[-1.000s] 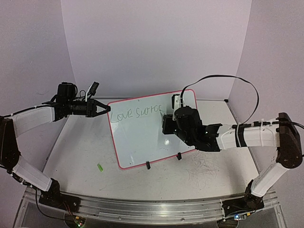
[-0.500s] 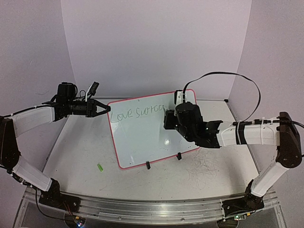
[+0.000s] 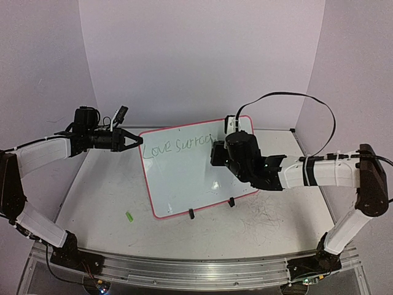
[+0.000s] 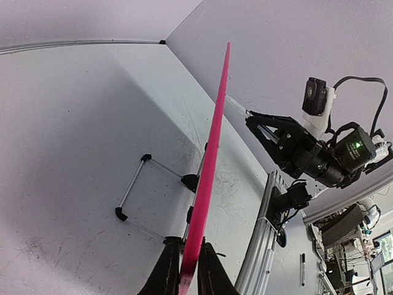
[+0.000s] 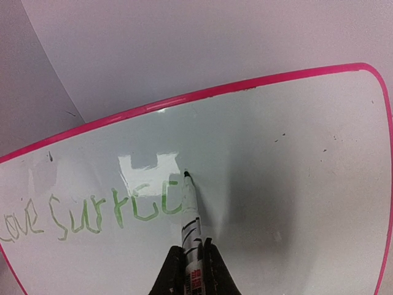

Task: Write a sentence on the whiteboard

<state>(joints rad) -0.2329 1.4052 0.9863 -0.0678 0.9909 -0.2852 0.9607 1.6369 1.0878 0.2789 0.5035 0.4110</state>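
While left pincer (image 4: 188,247) clamps whiteboard (image 3: 184,178), right pincer (image 5: 191,247) holds marker (image 5: 190,215) at sentence (image 5: 92,216) "Love Sur…".

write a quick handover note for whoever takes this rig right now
Left gripper: shut on the far-left corner of the whiteboard, steadying it.
Right gripper: shut on the marker, tip at the end of the last letter.
Whiteboard: propped tilted on the table between the arms.
Done: one green line of the sentence, "Love" plus a second word.
Left: probably the rest of the lettering.
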